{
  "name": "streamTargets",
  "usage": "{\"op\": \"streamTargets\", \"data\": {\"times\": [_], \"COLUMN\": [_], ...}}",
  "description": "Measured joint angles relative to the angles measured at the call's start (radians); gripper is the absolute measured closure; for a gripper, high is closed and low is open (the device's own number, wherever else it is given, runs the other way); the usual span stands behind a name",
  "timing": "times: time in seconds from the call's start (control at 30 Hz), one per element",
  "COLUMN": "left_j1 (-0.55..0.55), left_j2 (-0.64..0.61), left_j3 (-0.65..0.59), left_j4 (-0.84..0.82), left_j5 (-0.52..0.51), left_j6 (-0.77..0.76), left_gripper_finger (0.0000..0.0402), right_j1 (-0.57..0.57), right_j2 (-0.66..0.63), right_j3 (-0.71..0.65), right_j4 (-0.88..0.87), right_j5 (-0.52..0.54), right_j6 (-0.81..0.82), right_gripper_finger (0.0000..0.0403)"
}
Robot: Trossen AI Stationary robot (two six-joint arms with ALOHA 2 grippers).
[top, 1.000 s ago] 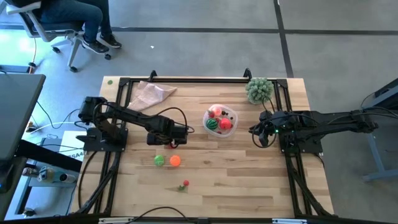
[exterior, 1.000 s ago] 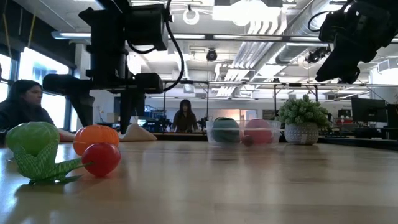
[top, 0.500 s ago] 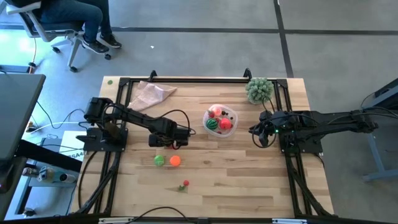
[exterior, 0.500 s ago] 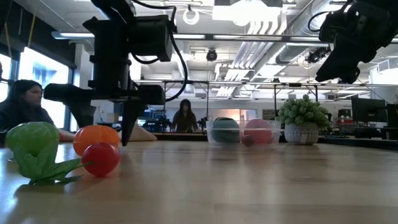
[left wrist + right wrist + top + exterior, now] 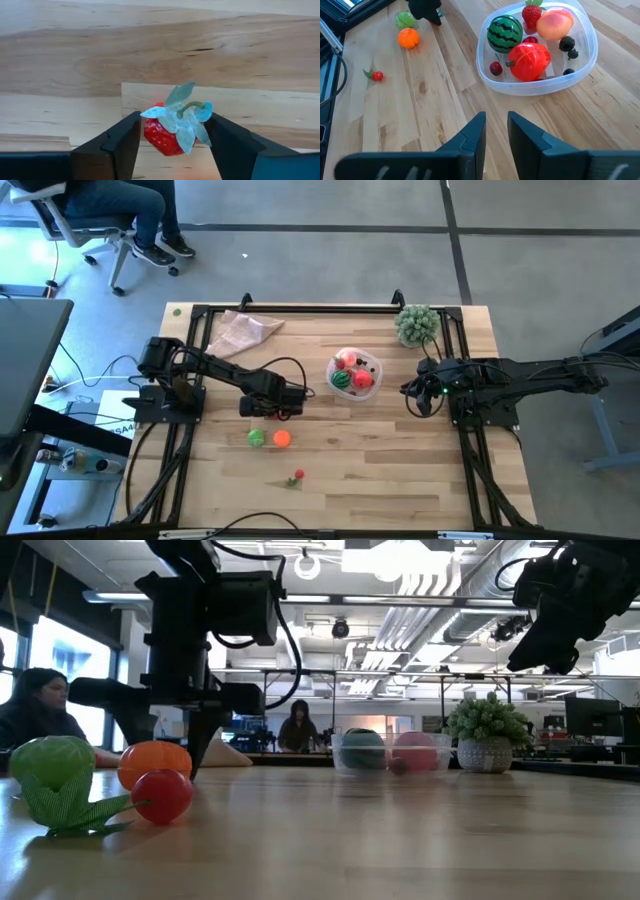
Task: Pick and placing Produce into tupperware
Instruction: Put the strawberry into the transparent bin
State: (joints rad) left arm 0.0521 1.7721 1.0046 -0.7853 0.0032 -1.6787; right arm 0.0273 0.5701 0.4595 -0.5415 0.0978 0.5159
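Currently the left tool (image 5: 170, 142) is closing its two dark fingers (image 5: 117, 142) around a strawberry, one on each side of the red fruit; the pale green leaves and curled stem face the wrist camera. In the high view, the left tool (image 5: 285, 402) hangs above the counter (image 5: 400, 470), left of the tub (image 5: 354, 373) and just behind the green ball (image 5: 257, 438) and orange ball (image 5: 282, 438), which lie side by side. A small red berry (image 5: 298, 475) with a green leaf lies nearer the front edge, well apart from both tools. The left arm reaches from its base at the left edge toward the centre, its forearm low and roughly level. In the low view, the left tool's fingers (image 5: 205, 730) point down toward the counter just behind the orange ball (image 5: 153, 762); the strawberry itself is hard to make out there. The tub (image 5: 535, 47) stands near the rear centre and holds a striped green ball (image 5: 504, 33), a large red piece (image 5: 529, 61), a peach-coloured ball (image 5: 552, 24), a second strawberry (image 5: 532, 11) and several dark berries (image 5: 567, 45). The right tool (image 5: 495, 137) waits right of the tub, raised, its fingers slightly spread and holding nothing. A beige cloth (image 5: 243, 332) and a potted plant (image 5: 416, 325) sit at the rear of the counter.
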Motion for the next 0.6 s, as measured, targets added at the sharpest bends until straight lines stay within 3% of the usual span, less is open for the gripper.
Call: {"op": "streamTargets", "data": {"times": [0.37, 0.6], "left_j1": [0.000, 0.000], "left_j2": [0.000, 0.000], "left_j3": [0.000, 0.000], "left_j4": [-0.003, -0.003], "left_j5": [-0.001, -0.001], "left_j6": [0.000, 0.001], "left_gripper_finger": [0.0252, 0.0257], "right_j1": [0.000, 0.000], "right_j2": [0.000, 0.000], "right_j3": [0.000, 0.000], "right_j4": [0.000, 0.000], "right_j5": [0.000, 0.000], "right_j6": [0.000, 0.000], "right_gripper_finger": [0.0331, 0.0331]}}
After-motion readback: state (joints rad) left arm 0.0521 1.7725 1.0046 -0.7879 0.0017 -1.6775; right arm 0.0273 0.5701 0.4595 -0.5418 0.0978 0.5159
